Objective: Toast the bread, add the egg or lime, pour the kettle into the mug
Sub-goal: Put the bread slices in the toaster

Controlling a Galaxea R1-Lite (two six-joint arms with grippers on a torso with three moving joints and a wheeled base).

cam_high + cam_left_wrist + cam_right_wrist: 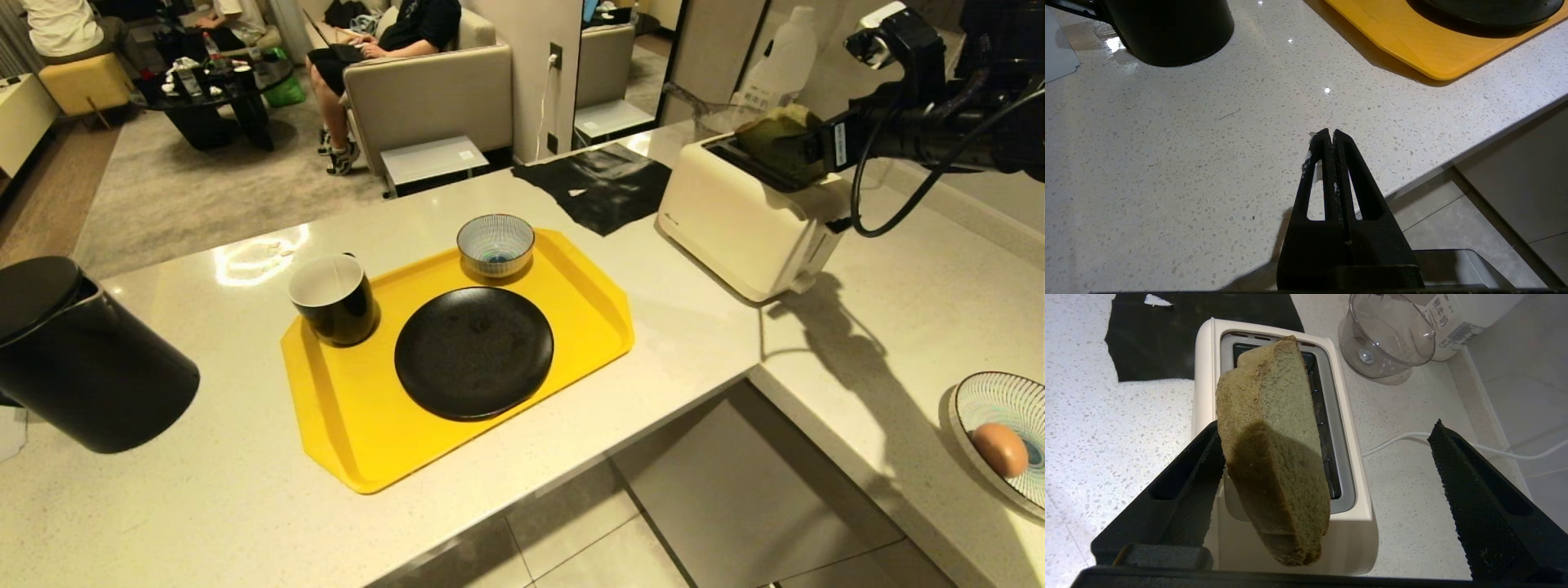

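Right gripper spread wide over toaster; bread leans on 1 finger, unclamped, half-seated in slot. Left gripper closed, empty, parked.

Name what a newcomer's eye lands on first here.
The pale green slice of bread leaning over the slot of the cream toaster, between the wide-open fingers of the right gripper. Then the bright yellow tray mid-counter, carrying a matte black plate and a glossy black mug.
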